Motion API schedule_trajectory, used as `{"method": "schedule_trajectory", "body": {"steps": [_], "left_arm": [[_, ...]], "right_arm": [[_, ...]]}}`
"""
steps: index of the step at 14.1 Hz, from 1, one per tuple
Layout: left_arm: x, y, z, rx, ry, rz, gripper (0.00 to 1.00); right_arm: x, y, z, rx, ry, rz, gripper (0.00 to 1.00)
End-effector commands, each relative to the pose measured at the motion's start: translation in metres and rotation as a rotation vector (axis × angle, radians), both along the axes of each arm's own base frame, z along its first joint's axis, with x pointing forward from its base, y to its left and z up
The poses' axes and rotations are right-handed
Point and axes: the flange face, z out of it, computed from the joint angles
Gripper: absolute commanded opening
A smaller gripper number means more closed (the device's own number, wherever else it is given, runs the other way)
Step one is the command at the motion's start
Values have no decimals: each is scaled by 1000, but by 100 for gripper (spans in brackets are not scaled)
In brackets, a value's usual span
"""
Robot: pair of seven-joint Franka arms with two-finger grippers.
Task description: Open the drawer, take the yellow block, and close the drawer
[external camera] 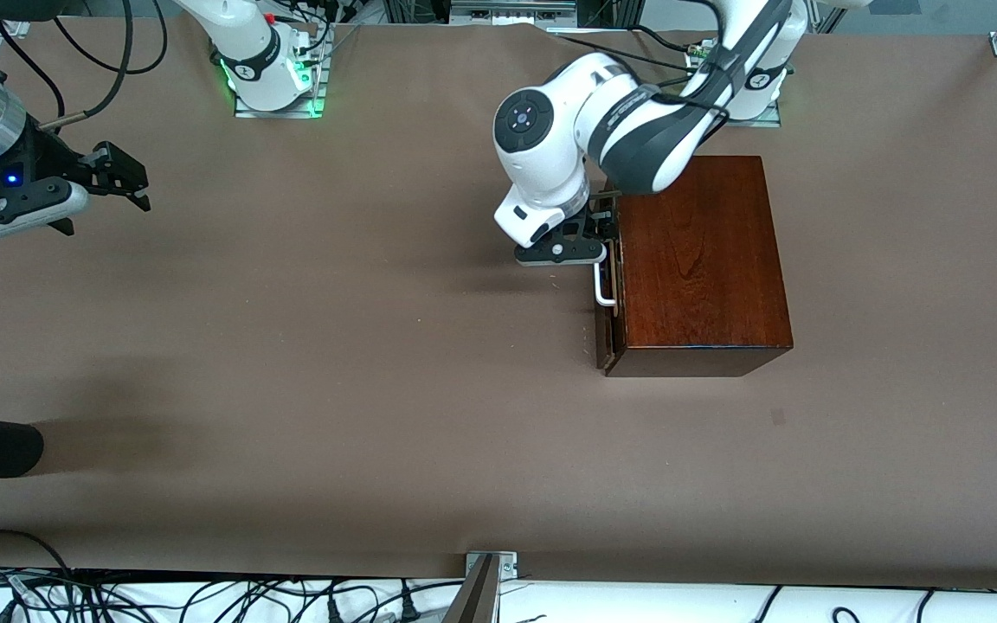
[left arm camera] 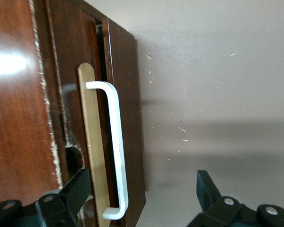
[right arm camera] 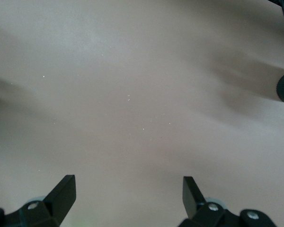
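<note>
**Left gripper moving at the drawer handle**

In the middle right of the front view, the dark brown wooden box [external camera: 702, 260] is sitting on the brown table [external camera: 291, 346]. Its drawer [external camera: 607, 298] is looking almost shut, showing just a thin crack. The left gripper [external camera: 589, 232] is moving at the white bar handle [external camera: 604, 281], at its upper end. In the left wrist view its fingers [left arm camera: 71, 194] are standing wide apart, one on each side of the handle [left arm camera: 114, 146], not squeezing it. The right gripper [external camera: 113, 177] is waiting at the upper left of the frame, over bare table, fingers [right arm camera: 61, 194] spread wide and holding nothing. The yellow block is not showing anywhere.
</note>
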Motion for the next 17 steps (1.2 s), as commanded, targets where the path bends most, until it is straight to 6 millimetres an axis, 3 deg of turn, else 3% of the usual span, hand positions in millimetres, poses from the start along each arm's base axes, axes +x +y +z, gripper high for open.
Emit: {"method": "schedule_trajectory", "body": {"steps": [1,14,17], "left_arm": [[-6,6,-15,43,-48,7,100],[-15,-5,-89,77,-90,39,100],[-24,-30,-94,11,-113,41,100]], "right_arm": [[3,-6,3,-10,0,-12,100],[0,3,6,1,1,3,100],[0,2,7,1,-2,6,100]]}}
